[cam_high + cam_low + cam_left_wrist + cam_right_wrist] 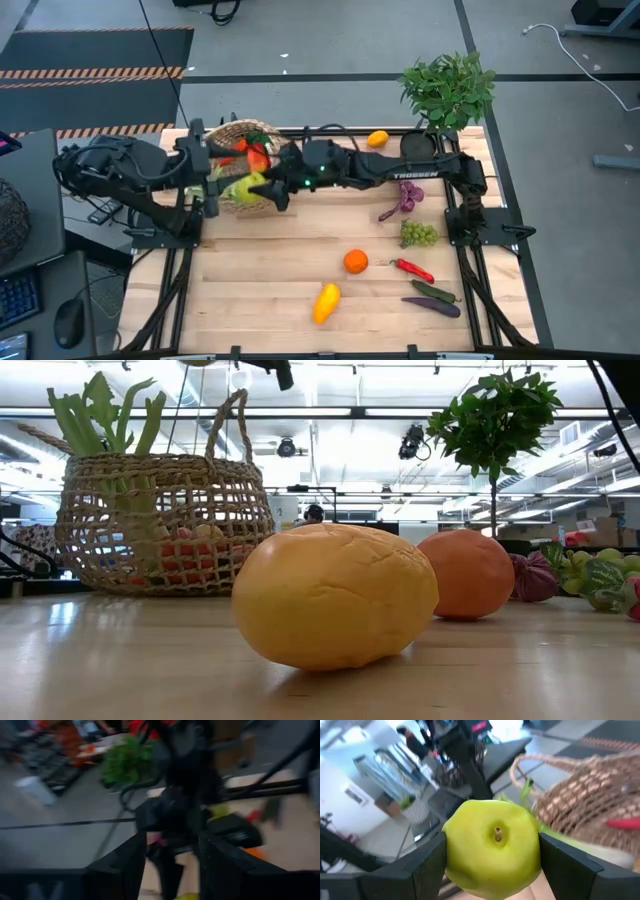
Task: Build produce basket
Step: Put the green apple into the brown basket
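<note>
Wooden desk (260, 290) holds loose produce (355, 262). "TROSSEN" marks the right arm (410, 176), whose tool (492, 851) grips a yellow-green apple (492, 847) beside the basket (240, 140); left tool (172, 862) half-wide, empty.

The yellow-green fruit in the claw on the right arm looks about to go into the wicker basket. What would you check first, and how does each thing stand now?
1. Grip on the yellow-green fruit: ok; the right claw has a finger on either side of it.
2. Fruit at the basket: ok; the high view shows it at the rim.
3. Basket upright: ok; it stands level on the table.
4. Room inside: cannot tell; a leek and red pieces already fill part of it.
5. Left claw clear of the drop: not ok; it sits right beside the basket.
6. Handle out of the way: cannot tell.
</note>
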You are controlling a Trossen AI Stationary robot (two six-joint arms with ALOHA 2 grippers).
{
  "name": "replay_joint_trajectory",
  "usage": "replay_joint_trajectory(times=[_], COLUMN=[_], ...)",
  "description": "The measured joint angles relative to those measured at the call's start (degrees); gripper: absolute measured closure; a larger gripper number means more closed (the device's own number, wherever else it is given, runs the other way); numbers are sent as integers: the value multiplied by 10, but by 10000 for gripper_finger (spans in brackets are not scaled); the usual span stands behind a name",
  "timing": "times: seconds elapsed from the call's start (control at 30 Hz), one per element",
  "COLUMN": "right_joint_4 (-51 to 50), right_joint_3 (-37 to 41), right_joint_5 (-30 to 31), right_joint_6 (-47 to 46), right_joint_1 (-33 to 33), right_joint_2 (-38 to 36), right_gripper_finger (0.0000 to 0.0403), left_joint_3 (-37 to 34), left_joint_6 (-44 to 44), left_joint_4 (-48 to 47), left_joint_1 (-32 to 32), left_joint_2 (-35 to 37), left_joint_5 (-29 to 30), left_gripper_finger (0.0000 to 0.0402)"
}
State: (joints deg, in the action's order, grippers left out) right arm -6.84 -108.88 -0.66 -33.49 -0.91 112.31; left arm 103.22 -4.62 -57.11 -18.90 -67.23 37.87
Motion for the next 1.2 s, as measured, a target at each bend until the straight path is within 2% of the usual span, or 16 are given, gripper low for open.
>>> replay_joint_trajectory(times=[0.1,0.27,0.47,0.63,0.83,1.0,1.2], right_joint_4=[28,60,59,59,59,59,59], right_joint_3=[0,0,0,0,0,0,0], right_joint_5=[7,14,41,41,26,20,22], right_joint_6=[-9,-18,-7,-31,-60,-75,-73], right_joint_1=[-14,-38,-65,-82,-92,-90,-86], right_joint_2=[0,0,0,1,1,1,1], right_gripper_finger=[110,110,110,110,110,110,110], left_joint_3=[0,0,-5,-30,-80,-143,-178], left_joint_6=[-25,-31,17,24,24,6,7], left_joint_4=[-18,-89,-160,-131,-100,-32,-24], left_joint_1=[4,18,55,91,95,98,103], left_joint_2=[3,7,5,5,5,4,4], left_joint_5=[43,44,62,70,75,124,179], left_gripper_finger=[187,139,100,95,94,94,95])
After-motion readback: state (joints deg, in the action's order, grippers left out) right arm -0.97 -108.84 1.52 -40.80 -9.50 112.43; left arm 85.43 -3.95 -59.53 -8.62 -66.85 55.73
